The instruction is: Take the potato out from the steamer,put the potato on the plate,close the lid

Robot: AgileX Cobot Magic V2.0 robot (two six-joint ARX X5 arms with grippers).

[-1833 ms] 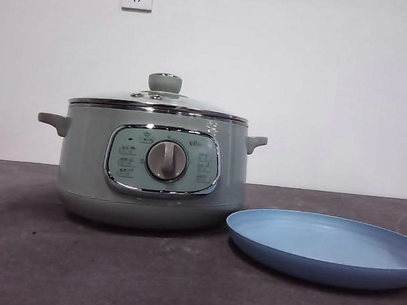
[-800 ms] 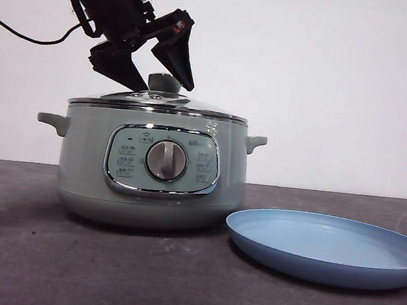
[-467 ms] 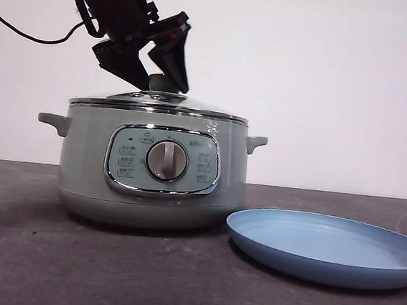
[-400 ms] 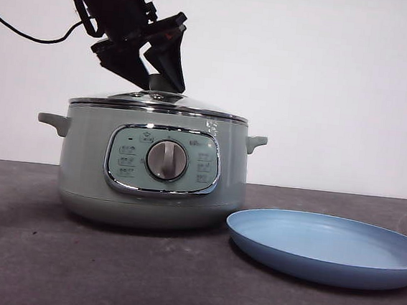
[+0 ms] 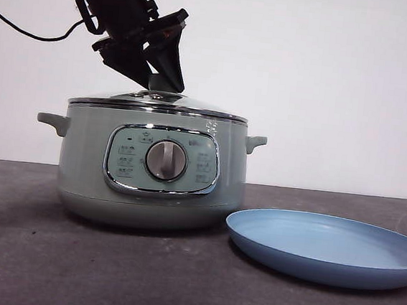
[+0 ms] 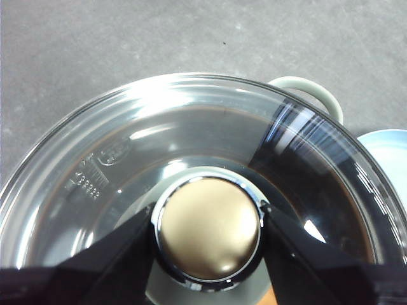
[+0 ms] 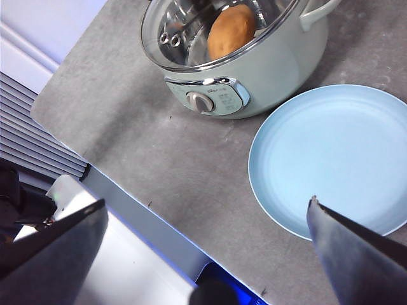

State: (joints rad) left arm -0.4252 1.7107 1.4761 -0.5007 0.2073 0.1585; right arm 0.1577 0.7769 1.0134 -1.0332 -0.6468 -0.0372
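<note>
We see the left end effector [image 6: 206, 232] down on the lid [image 6: 127, 165], its two jaws closed against either side of the knob [image 6: 208, 229]. From the front, the same end effector [image 5: 153, 75] comes in from the upper left and grips the knob [image 5: 164, 84] on top of the steamer [image 5: 88, 156]. The lid [image 5: 193, 106] sits on the steamer's rim. The potato [image 7: 231, 30] lies inside the steamer [image 7: 280, 70], seen through the glass. The plate [image 5: 324, 247] rests empty on the grey worktop [image 5: 34, 259], just beside the steamer. The right end effector [image 7: 206, 251] hangs high off to the side of the plate [image 7: 337, 152] with its jaws spread wide, holding nothing.
</note>
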